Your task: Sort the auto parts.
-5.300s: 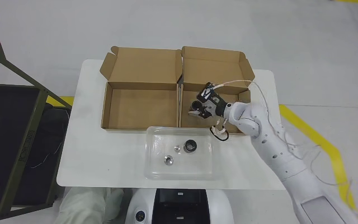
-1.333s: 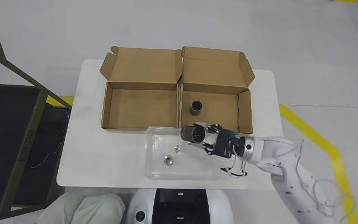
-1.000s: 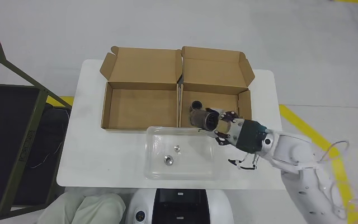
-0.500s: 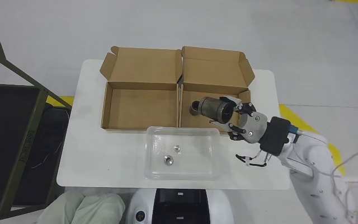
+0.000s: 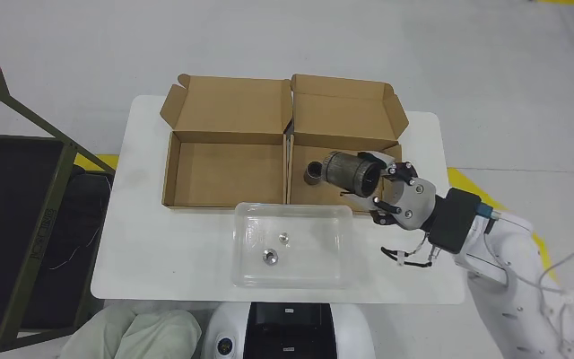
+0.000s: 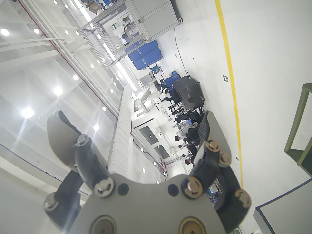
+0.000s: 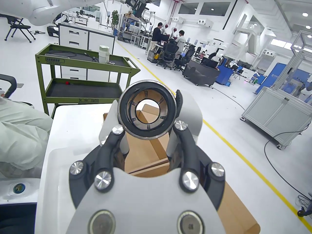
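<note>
1. White counter (image 5: 134, 193) carried two open cardboard boxes side by side at the back, their inner walls touching, and a clear tray (image 5: 334, 269) just in front of them.
2. Bare counter lay to the left of the left box (image 5: 224, 175) and to the right of the right box (image 5: 359, 112); a green cart (image 5: 36, 233) stood off the counter's left edge.
3. Both box lids stood up at the back, leaving the tops open from above and from the front.
4. The right fingers (image 7: 187, 113) were closed on a metal ring (image 7: 147, 132), held in the air over the front part of the right box.
5. The ring's long axis ran about level, from the fingers toward the wall shared by the boxes; its hollow end faced back at the wrist.
6. One finger pressed on each side of the ring's outer wall, near the end closest to the wrist.
7. A second, smaller ring (image 5: 313, 170) lay inside the right box, by the shared wall.
8. Two small metal parts (image 5: 269, 257) sat in the tray, near each other.
9. The left fingers (image 6: 214, 137) were spread wide, holding nothing, aimed out into the hall.
</note>
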